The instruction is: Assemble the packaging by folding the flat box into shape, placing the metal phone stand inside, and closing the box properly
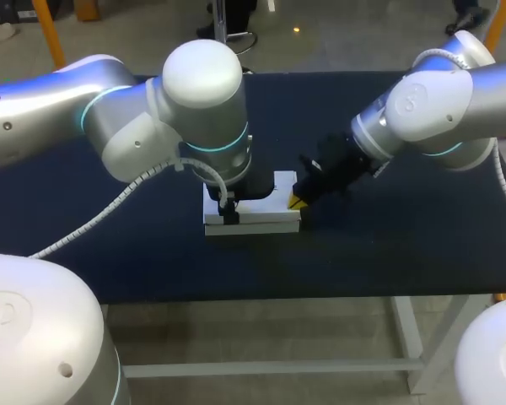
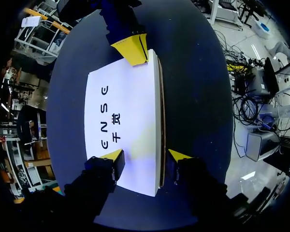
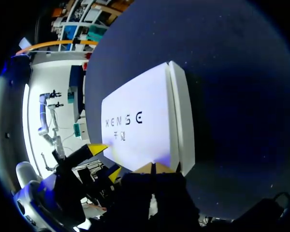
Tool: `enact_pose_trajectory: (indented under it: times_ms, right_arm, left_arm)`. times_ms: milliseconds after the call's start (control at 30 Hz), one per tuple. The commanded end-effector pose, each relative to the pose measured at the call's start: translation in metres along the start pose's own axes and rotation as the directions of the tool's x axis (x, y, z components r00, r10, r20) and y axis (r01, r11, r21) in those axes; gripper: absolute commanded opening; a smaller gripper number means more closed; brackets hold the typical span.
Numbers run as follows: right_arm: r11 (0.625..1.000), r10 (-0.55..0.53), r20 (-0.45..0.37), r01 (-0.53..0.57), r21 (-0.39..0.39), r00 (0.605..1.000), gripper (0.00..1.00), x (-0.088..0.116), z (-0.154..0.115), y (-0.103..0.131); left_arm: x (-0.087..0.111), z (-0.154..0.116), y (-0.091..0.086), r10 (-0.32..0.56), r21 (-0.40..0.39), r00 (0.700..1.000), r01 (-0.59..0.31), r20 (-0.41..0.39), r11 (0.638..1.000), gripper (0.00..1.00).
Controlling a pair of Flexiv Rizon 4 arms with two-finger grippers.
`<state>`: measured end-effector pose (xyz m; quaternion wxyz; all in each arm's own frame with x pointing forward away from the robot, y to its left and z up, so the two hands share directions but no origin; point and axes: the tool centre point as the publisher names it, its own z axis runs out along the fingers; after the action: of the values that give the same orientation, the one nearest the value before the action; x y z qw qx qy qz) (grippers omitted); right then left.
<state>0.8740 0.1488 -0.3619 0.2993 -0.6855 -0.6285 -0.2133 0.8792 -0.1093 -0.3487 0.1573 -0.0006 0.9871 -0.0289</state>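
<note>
White box [image 1: 261,221] lies flat on dark blue desk [image 1: 388,245], near the middle, under the left arm's wrist. Box looks assembled and shut: plain white top with black lettering, low white side wall, thin brown seam along one long edge [image 2: 160,121]. Slight yellowish glare on the top near the left claw.

Left claw [image 2: 146,157] sits directly above one short end of the box, fingers spread apart, gripping nothing. One yellow tip [image 2: 113,155] is over the box top; the other [image 2: 179,155] is past the seam edge, over the desk. Cannot tell if either tip touches the box.

Right claw [image 1: 295,201] is at the opposite short end, the one far ahead of the left claw. Its yellow tips [image 3: 154,168] are nearly together, probably with a thin edge of the box between, and meet the box's end edge at the corner by the seam side. From the right wrist view the box [image 3: 140,125] stretches off to the left of the claw, side wall of the short end showing.
</note>
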Motion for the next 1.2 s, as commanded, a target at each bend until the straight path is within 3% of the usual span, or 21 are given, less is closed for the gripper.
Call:
enact_pose_trajectory:
  times_ms: [33,167,233,367,700,1200]
  right_arm:
    - [1.000,-0.001,0.000,0.001,0.006,1.000,0.00,0.000,0.001,0.001]
    - [1.000,-0.001,0.003,0.001,0.009,1.000,0.00,0.000,0.003,0.001]
    - [1.000,0.000,0.004,0.000,0.010,1.000,0.00,0.000,0.004,0.001]
    - [1.000,0.001,0.008,-0.001,0.010,1.000,0.00,0.000,0.006,0.001]
    - [1.000,0.000,0.018,0.000,0.013,1.000,0.00,0.000,0.009,0.000]
    - [0.999,0.016,0.026,-0.016,0.028,1.000,0.00,-0.010,0.016,0.001]
  left_arm:
    - [0.005,-0.010,0.015,-0.010,0.068,1.000,0.009,0.015,0.998,0.60]
    - [0.001,-0.015,0.021,-0.043,0.138,0.999,0.042,0.011,0.990,0.32]
    - [-0.001,-0.016,0.022,-0.068,0.167,0.998,0.066,0.004,0.984,0.00]
    - [-0.005,-0.015,0.025,-0.101,0.215,0.995,0.103,-0.021,0.971,0.00]
    - [-0.011,0.010,0.020,-0.106,0.196,0.990,0.122,-0.093,0.973,0.00]
    - [0.004,0.027,0.028,-0.130,0.178,0.984,0.150,-0.120,0.973,0.00]
